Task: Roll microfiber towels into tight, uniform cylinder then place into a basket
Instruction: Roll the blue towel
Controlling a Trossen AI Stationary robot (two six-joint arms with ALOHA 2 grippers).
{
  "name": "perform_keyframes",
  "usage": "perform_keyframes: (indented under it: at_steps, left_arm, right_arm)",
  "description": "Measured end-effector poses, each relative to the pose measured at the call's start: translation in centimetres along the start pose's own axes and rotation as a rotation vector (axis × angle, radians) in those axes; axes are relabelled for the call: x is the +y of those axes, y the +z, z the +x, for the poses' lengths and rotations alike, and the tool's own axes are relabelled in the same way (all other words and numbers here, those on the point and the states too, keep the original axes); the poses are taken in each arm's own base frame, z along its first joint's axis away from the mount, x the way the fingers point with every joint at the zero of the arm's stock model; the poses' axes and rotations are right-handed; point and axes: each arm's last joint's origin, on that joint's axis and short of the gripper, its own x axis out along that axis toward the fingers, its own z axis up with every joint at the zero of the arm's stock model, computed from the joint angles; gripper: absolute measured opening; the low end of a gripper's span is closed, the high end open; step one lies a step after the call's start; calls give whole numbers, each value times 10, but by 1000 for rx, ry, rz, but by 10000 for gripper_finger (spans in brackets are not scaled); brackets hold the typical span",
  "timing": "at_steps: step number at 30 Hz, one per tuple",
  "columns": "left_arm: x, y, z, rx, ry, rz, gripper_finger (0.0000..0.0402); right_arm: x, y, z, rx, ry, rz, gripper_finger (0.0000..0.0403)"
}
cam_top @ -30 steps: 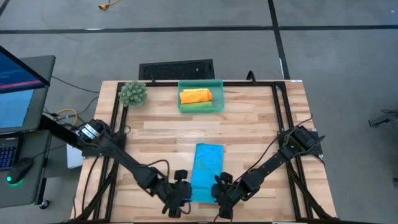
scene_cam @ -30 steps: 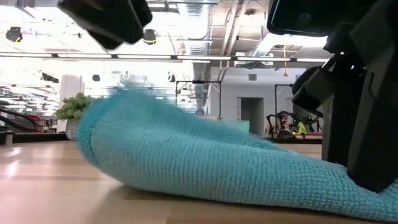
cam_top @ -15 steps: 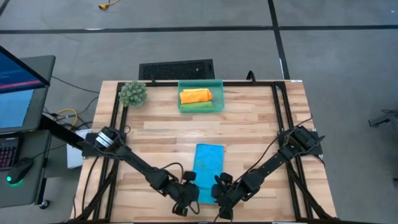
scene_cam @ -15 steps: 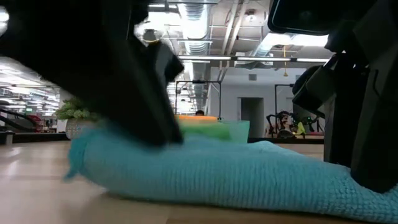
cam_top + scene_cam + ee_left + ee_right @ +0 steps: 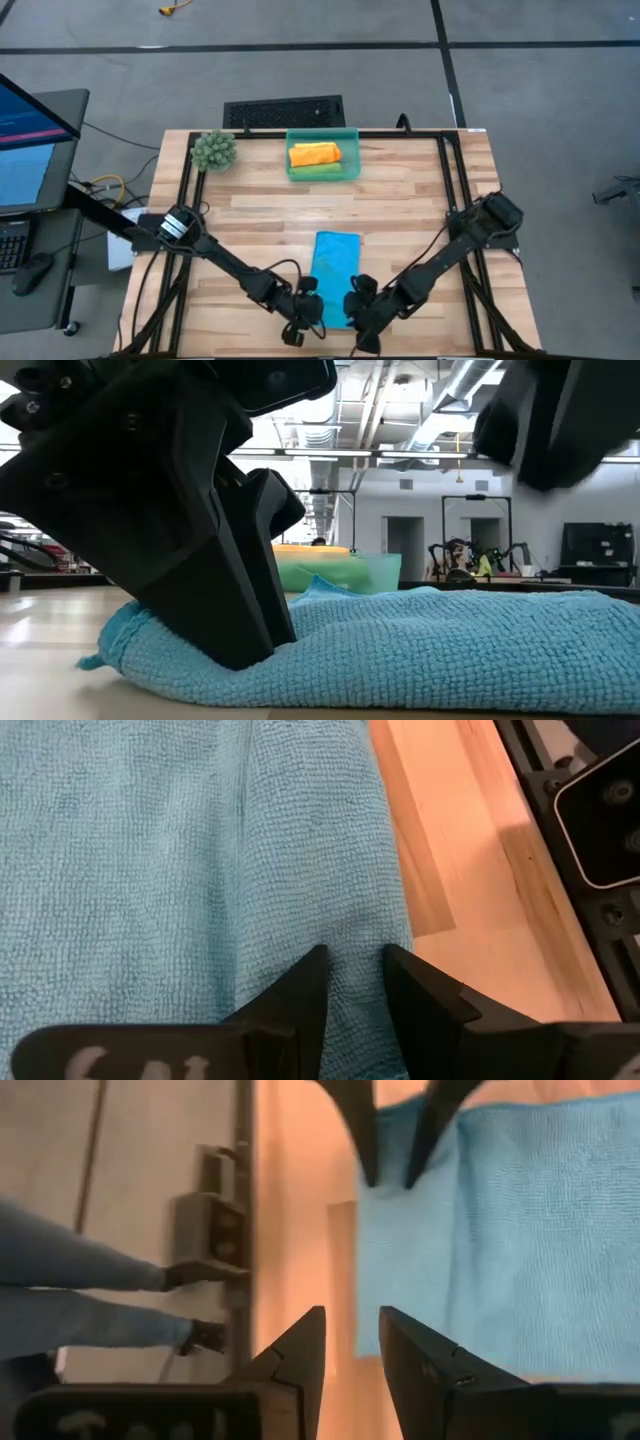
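**Blue towel's near edge pinched at one corner only**

The blue towel (image 5: 335, 262) lies flat on the tabletop (image 5: 400, 210), its long axis running from the near edge toward the basket (image 5: 323, 168) at the far side, where an orange roll (image 5: 314, 154) and a green roll (image 5: 322, 172) already sit. The left gripper (image 5: 350, 982) is clamped on a fold at the towel's near-left corner. The right gripper (image 5: 348, 1342) hangs just off the near-right corner, its fingers a little apart with nothing between them; from above it seems clear of the cloth. Rolling toward the basket likely needs both near corners held evenly.
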Motion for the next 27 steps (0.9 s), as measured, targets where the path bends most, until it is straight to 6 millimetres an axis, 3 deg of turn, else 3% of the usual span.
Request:
perform_keyframes:
  at_steps: [5, 9, 16, 21, 27]
  left_arm:
    - [0, 0, 0, 7, -15, -29, 96]
    - [0, -1, 0, 9, -17, -46, 96]
    - [2, -1, 1, 22, -21, -56, 96]
    - [5, 0, 1, 28, -20, -66, 96]
    - [7, -1, 1, 40, -14, -83, 96]
  right_arm:
    - [14, 2, -36, -26, 48, 18, 120]
    - [22, -7, -38, -8, 63, 2, 121]
    - [26, -15, -14, 15, 89, -46, 176]
    - [23, -19, 8, 1, 89, -227, 234]
    - [17, -16, 17, -45, -21, -319, 241]
